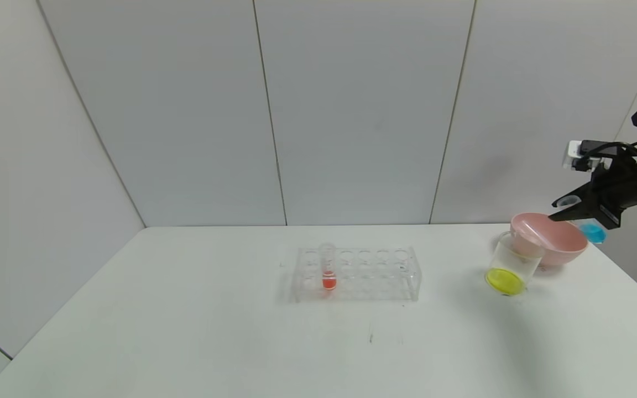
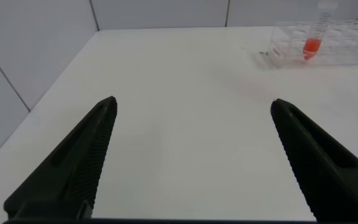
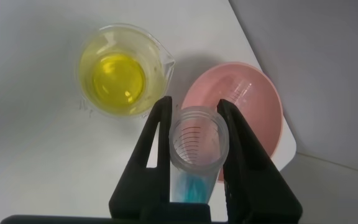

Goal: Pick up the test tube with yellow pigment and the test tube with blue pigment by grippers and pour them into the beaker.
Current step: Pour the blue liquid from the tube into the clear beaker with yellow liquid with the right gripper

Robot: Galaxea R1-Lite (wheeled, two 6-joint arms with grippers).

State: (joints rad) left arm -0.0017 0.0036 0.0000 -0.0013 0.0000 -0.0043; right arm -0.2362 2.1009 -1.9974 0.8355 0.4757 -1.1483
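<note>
The right gripper (image 1: 564, 211) hides the middle of the blue tube (image 1: 593, 232) in the head view, and its arm runs off the picture's edge. The beaker (image 1: 511, 264) covers part of the pink bowl (image 1: 559, 242). In the left wrist view, the left gripper (image 2: 191, 124) shows only its fingers, cut off below, and the rack (image 2: 347, 38) is cut by the edge.

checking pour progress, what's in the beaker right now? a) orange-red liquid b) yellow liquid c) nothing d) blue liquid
b: the beaker holds only yellow liquid, while the test tube with blue pigment is gripped in the right hand, above the table beside the pink bowl.
</note>
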